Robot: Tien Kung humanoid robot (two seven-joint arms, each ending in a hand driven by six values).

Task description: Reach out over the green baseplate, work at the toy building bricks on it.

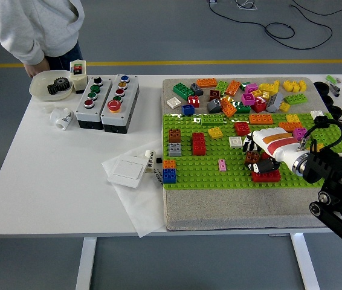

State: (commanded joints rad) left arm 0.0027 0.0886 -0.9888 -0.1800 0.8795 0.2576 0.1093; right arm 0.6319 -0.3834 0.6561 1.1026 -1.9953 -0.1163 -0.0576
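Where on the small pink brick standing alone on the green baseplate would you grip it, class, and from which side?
Pinch the pink brick across its left and right side faces, coming straight down from above. It stands upright and alone on the green baseplate, with open studs all round, so fingertips likely fit either side. The right hand is nearest.

Grey floor (pixel 159 30), yellow floor line (pixel 219 61), white table (pixel 50 181)

no readable text anywhere
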